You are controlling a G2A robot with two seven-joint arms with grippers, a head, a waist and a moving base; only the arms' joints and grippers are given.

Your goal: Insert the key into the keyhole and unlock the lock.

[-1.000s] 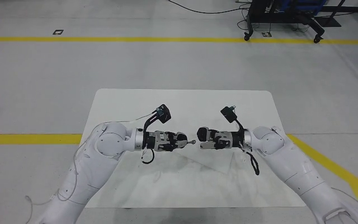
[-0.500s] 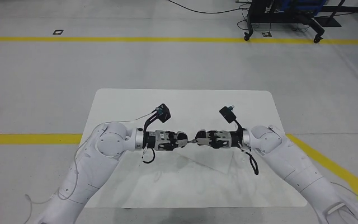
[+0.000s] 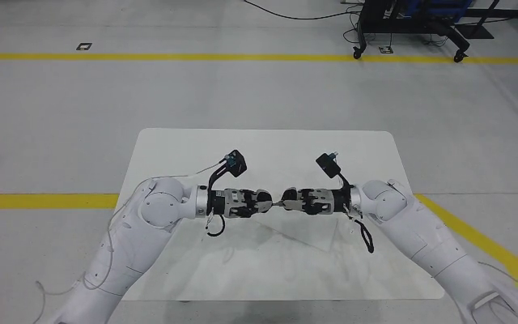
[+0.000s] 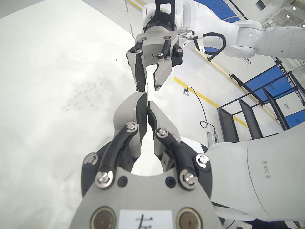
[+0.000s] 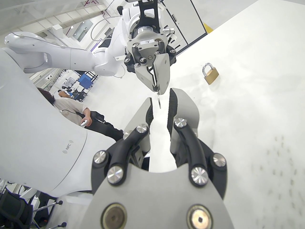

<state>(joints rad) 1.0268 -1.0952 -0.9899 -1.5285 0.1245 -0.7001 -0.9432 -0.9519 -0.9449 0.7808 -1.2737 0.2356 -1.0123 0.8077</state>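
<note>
Jaws clamped on the key (image 4: 148, 89), the left gripper (image 4: 147, 100) should wait until the right gripper's (image 5: 160, 97) parted jaws close squarely.

Around the work area we've got a white table (image 3: 162, 146) with faint scuff marks (image 4: 83, 94). Yellow lines (image 3: 162, 56) run across the grey floor, and a black wheeled frame (image 3: 413, 24) sits far back with a black cable (image 3: 283, 14) snaking up to it.

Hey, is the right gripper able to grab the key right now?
Probably yes: the right gripper is open around the free end of the key, whose other end the left gripper pinches.
</note>
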